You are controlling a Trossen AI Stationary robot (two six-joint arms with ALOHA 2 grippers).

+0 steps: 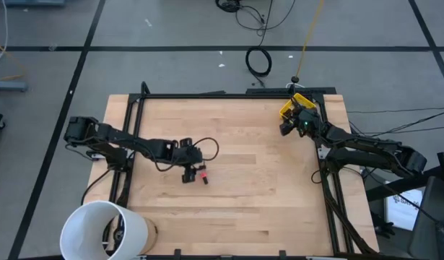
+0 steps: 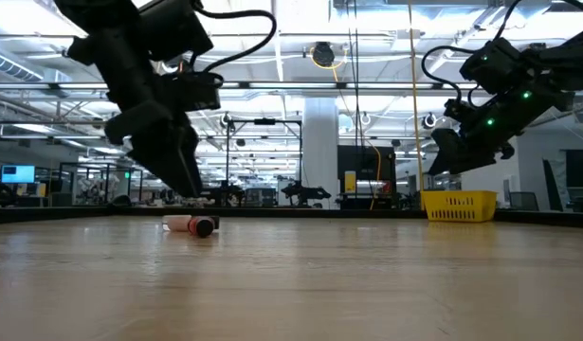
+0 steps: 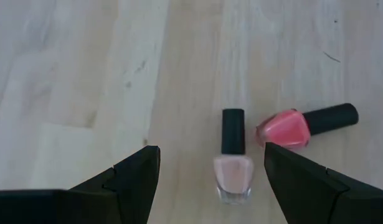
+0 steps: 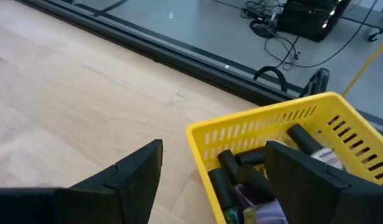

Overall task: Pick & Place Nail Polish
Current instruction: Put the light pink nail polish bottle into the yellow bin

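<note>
the left gripper (image 3: 207, 180) hangs low over the wooden table (image 1: 236, 209), its 2 fingers spread apart and grasping nothing. between those fingers lies a pale pink nail polish bottle (image 3: 233, 168), on its side with its dark cap pointing away from the wrist. just beside that pale bottle, on the side of one finger, lies a coral nail polish bottle (image 3: 291, 127), also on its side, its dark cap angled away from the pale bottle. neither bottle touches a finger. in the low view a bottle (image 2: 191, 224) shows flat on the wood just beside the left gripper's tip.

the right gripper (image 4: 210, 180) is released too, its 2 fingers wide and empty, held above the table at the near edge of the yellow bin (image 4: 260, 127). the bin stands well apart from the pale bottle, at the table's far corner on the right arm's side, and holds several more dark-capped bottles (image 4: 238, 171). a white bucket (image 1: 102, 230) stands at the table's near corner on the left arm's side.
</note>
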